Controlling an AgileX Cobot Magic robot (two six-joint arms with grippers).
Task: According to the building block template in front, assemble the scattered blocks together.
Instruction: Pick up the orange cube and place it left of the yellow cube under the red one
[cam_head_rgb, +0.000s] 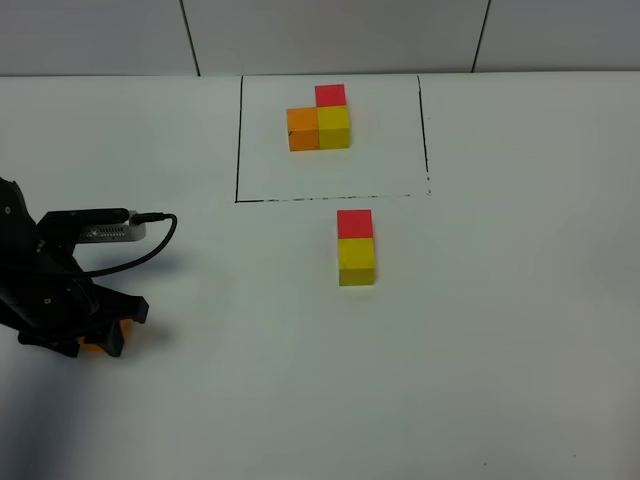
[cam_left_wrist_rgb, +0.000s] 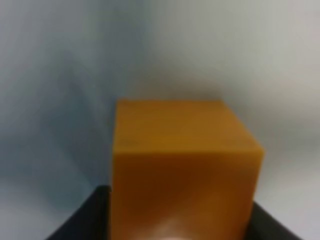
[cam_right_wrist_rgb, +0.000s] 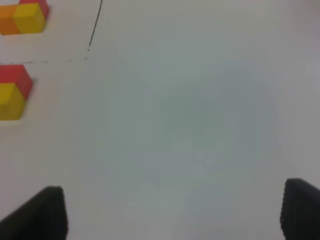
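Template: the building block template (cam_head_rgb: 320, 120) lies at the far side of the desk (cam_head_rgb: 520, 350) inside the black frame (cam_head_rgb: 238, 140), with red at the back, yellow in front of it and orange touching yellow's left face
Loose pair: the red cube (cam_head_rgb: 354, 223) and yellow cube (cam_head_rgb: 356, 262) touch each other just on the near side of the frame, red behind yellow, as in the template
Orange cube: the orange cube (cam_left_wrist_rgb: 185, 160) is at the near left of the desk, well apart from the pair, and sits between the left tool's fingers
Left tool: the left tool (cam_head_rgb: 100, 335) is low at the desk, its fingers (cam_left_wrist_rgb: 82, 217) against opposite side faces of the orange cube, so it looks clamped on it; I cannot tell whether the cube is lifted
Right tool: the right tool (cam_right_wrist_rgb: 175, 215) has its fingers wide apart with nothing between them, over bare desk to the right of the pair
Handling: the cube is probably light, rigid and matte, with flat parallel faces that should grip surely
Where to hold: best on two opposite faces, leaving free the face that must meet yellow
Step in hand: likely bringing orange to yellow's left side
Risk: a careless approach could nudge the loose pair apart
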